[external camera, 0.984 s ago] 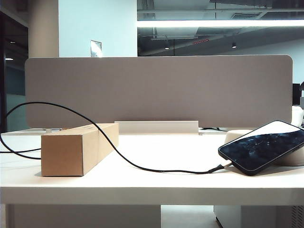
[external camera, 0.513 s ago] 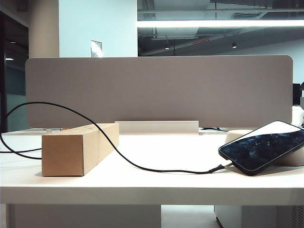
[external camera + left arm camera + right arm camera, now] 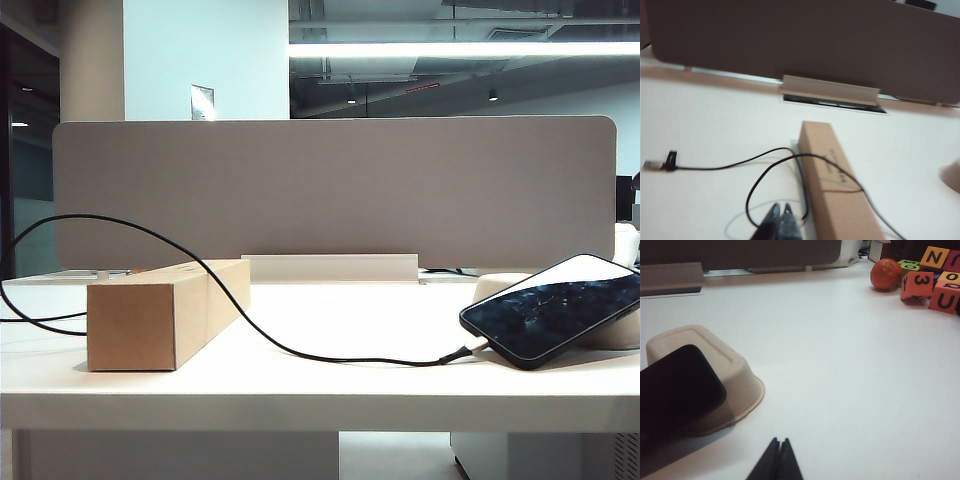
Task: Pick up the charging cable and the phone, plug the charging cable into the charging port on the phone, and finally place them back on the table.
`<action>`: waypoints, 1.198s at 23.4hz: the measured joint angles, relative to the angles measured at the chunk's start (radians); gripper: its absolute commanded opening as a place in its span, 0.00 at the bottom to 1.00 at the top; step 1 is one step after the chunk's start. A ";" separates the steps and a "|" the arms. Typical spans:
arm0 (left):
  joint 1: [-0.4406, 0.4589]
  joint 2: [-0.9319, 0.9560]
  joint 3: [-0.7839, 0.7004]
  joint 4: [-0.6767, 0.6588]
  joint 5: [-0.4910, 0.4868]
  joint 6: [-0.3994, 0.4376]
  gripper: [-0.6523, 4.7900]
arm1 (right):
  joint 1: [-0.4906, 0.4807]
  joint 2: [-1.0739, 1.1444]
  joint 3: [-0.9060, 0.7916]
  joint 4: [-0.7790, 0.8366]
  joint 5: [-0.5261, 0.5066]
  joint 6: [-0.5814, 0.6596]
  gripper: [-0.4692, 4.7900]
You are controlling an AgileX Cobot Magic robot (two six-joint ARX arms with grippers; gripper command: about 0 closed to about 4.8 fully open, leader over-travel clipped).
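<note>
The table (image 3: 330, 330) fills the exterior view, with the grey divider (image 3: 335, 190) along its back edge. That view shows neither arm. On the left stands a cardboard box (image 3: 165, 312); at the right the phone (image 3: 555, 310) lies tilted, its upper end propped on an upturned pale tray (image 3: 620, 335) and its lower corner on the table.

The cable (image 3: 250, 325) runs in from the left edge, arcs over the box, drops to the tabletop and ends at the phone's lower short edge, where its plug meets the port (image 3: 482, 346); the port itself is too small to make out.

The left wrist view adds what the front view hides: the box's long top, the cable crossing it and looping beside it, and the cable's other end, a pale connector lying free on the table. The left gripper (image 3: 780, 220) hovers at the loop beside the box, jaws pressed together, holding the cable.

The right wrist view alone shows the tray's rounded shape, with the phone's dark end resting on it, and, well apart at the far side, an orange ball (image 3: 886, 273) and lettered blocks (image 3: 932, 277). The right gripper (image 3: 778, 460) hangs over bare table near the tray, jaws together, empty.
</note>
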 measured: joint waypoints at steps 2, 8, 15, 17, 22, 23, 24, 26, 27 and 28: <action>0.000 0.000 -0.105 0.086 -0.037 -0.020 0.11 | 0.000 0.000 0.000 0.000 0.000 -0.002 0.09; 0.000 0.000 -0.288 0.227 -0.064 -0.024 0.11 | 0.000 0.000 0.000 0.000 0.000 -0.002 0.09; 0.000 0.001 -0.317 0.251 -0.038 0.032 0.11 | 0.000 0.000 0.000 0.000 -0.001 -0.006 0.09; 0.000 0.001 -0.317 0.275 -0.037 0.048 0.11 | 0.000 0.000 0.000 0.000 -0.001 -0.011 0.09; 0.000 0.000 -0.317 0.285 -0.043 0.071 0.11 | 0.000 0.000 0.000 0.001 -0.001 -0.050 0.09; 0.000 0.000 -0.317 0.285 -0.043 0.072 0.11 | 0.000 0.000 0.000 0.002 -0.001 -0.056 0.09; 0.000 0.000 -0.317 0.285 -0.043 0.074 0.11 | 0.000 0.000 0.000 0.003 -0.001 -0.061 0.09; 0.000 0.000 -0.317 0.285 -0.043 0.079 0.11 | 0.000 0.000 0.000 0.047 0.000 -0.066 0.09; 0.000 0.000 -0.317 0.285 -0.043 0.083 0.11 | 0.000 0.000 0.000 0.066 0.000 -0.067 0.09; 0.000 0.000 -0.317 0.285 -0.043 0.090 0.11 | 0.000 0.000 0.000 0.082 -0.002 -0.068 0.09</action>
